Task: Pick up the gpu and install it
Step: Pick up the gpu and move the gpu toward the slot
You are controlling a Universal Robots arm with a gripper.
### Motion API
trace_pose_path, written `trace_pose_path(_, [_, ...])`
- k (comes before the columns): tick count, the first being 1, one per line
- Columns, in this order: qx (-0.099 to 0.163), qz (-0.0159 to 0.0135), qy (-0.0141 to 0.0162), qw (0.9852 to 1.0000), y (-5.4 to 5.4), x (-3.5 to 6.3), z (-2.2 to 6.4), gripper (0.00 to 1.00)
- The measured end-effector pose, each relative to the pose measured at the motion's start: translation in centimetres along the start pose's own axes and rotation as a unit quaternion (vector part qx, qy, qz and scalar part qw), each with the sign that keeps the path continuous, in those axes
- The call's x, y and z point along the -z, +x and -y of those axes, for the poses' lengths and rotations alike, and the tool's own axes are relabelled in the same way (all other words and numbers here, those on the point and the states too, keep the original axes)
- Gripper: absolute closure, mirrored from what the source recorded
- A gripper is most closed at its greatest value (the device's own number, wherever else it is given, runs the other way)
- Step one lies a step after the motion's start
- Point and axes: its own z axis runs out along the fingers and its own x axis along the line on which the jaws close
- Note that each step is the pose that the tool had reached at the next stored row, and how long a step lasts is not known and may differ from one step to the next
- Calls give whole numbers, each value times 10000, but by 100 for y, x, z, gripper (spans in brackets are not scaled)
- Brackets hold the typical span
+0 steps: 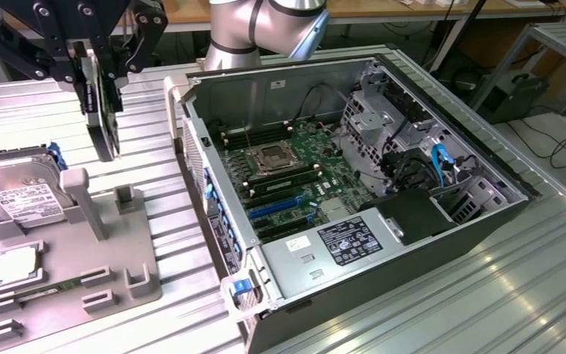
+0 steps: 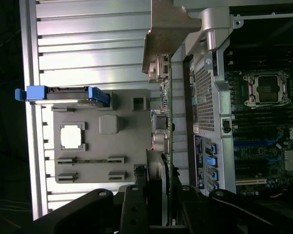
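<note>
The gpu (image 1: 103, 122) hangs edge-on as a dark narrow slab, lifted above the slatted table between the grey fixture and the open computer case (image 1: 263, 85). My gripper (image 1: 99, 63) is shut on its upper edge. In the wrist view the gpu (image 2: 165, 122) runs away from my gripper (image 2: 158, 195) as a thin green card with a fan near the fingers and a silver bracket (image 2: 166, 29) at the far end. It lies just outside the case wall (image 2: 210, 97). The motherboard (image 1: 293, 169) with its blue slots (image 1: 273, 209) lies inside the case.
A grey fixture (image 1: 96, 258) at the exterior view's left holds a hard drive (image 1: 23, 195) in a blue frame, a processor (image 1: 18, 264) and a RAM stick (image 1: 42, 291). The arm's base (image 1: 253, 29) stands behind the case. Drive cages and cables crowd the case's right side.
</note>
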Motion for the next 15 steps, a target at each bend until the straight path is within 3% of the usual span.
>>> trace_pose_path(15, [-1, 0, 0, 10000, -75, -1, -5, 72])
